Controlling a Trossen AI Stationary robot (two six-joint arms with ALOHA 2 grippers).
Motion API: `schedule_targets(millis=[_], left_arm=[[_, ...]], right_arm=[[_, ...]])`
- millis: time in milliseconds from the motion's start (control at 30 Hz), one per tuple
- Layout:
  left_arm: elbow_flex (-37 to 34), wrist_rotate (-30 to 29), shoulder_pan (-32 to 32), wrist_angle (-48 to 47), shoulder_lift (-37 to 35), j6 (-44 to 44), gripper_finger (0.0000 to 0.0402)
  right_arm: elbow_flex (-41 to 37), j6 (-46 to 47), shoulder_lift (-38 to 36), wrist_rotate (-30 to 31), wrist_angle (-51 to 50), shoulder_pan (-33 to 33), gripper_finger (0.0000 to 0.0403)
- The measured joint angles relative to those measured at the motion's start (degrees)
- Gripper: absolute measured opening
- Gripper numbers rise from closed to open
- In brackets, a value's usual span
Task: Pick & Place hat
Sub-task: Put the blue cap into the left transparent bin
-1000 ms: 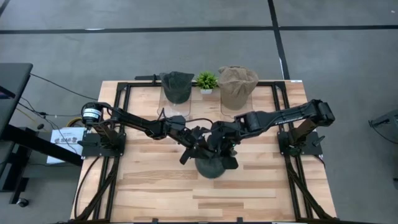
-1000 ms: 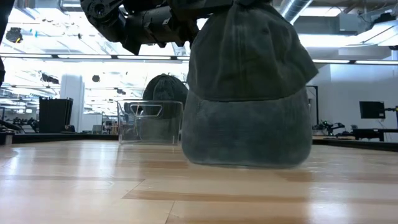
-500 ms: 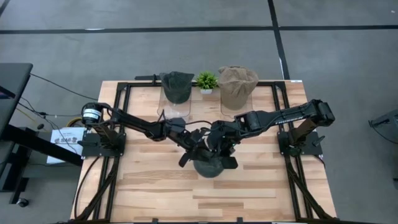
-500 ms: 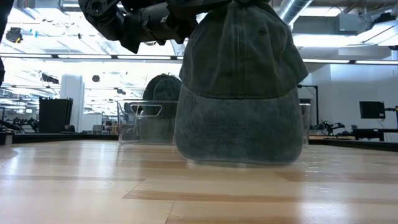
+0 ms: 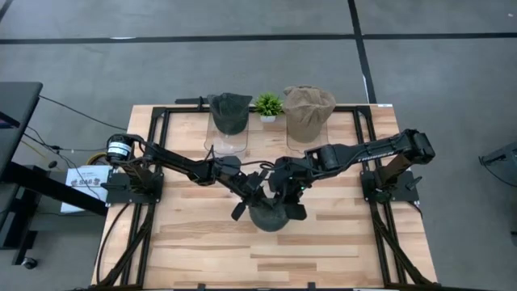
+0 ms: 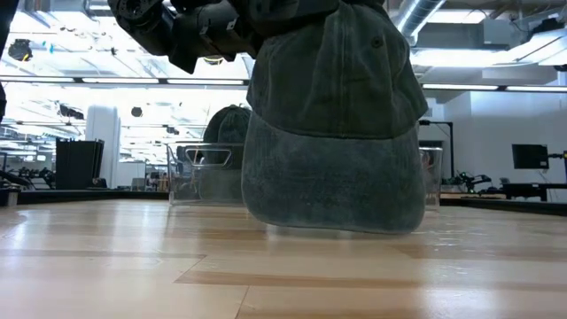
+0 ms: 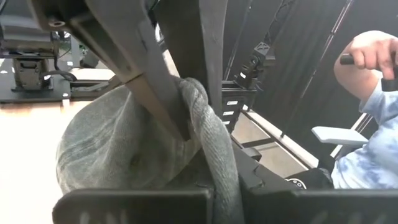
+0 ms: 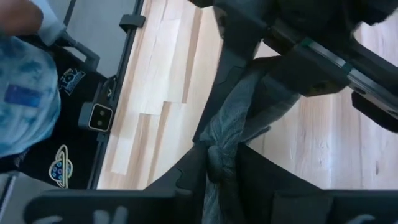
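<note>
Pale wooden table (image 5: 202, 242) fills the middle of the high view, grey floor around it; both arms reach in and meet just below the centre of the frame, over a dark grey hat (image 5: 270, 217); the left tool (image 5: 252, 194) is clamped on a fold of the hat's cloth, its fingers (image 7: 155, 93) pinching the bunched fabric; the right tool (image 5: 284, 192) grips the cloth too, narrow; in the low view the hat hangs with its brim close over the table; along the upper edge of the table stand a clear box (image 5: 229, 139) with another dark hat (image 5: 229, 111), a small green plant (image 5: 267, 104) and a tan hat (image 5: 308, 111); a person's arm (image 7: 367, 59) shows at the upper right of the left wrist view
</note>
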Motion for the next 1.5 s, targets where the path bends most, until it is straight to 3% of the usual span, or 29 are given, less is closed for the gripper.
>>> schedule_targets(millis=[233, 533, 667, 967, 1100, 1300, 1500], left_arm=[[-0.02, 1.99, -0.02, -1.46, 0.00, -0.57, 0.0008], [-0.02, 2.00, -0.72, -2.87, 0.00, -1.45, 0.0008], [-0.05, 2.03, -0.85, -3.80, 0.00, -1.44, 0.0009], [-0.13, 2.25, -2.19, -5.75, -0.12, -1.45, 0.0009], [-0.24, 6.04, -2.34, -8.19, -1.92, -1.70, 0.0009], [-0.22, 6.09, -2.36, -16.70, -10.35, -0.12, 0.0009], [-0.21, 5.90, -2.16, -23.43, -21.46, 0.33, 0.0009]], right_arm=[[0.00, 3.70, 0.00, -0.15, -0.95, 0.37, 0.0109], [0.00, 4.01, -0.63, -0.22, -5.04, -0.17, 0.0201], [0.00, 4.39, -3.73, 1.41, -8.67, -1.27, 0.0214], [-0.12, 4.56, -13.79, 16.26, -11.47, -0.67, 0.0177], [-3.01, 6.43, -18.67, 24.36, -11.82, 2.08, 0.0152], [-11.94, 11.15, -26.61, 35.70, -8.50, 7.72, 0.0113], [-23.91, 14.46, -32.57, 39.91, 1.65, 11.22, 0.0091]])
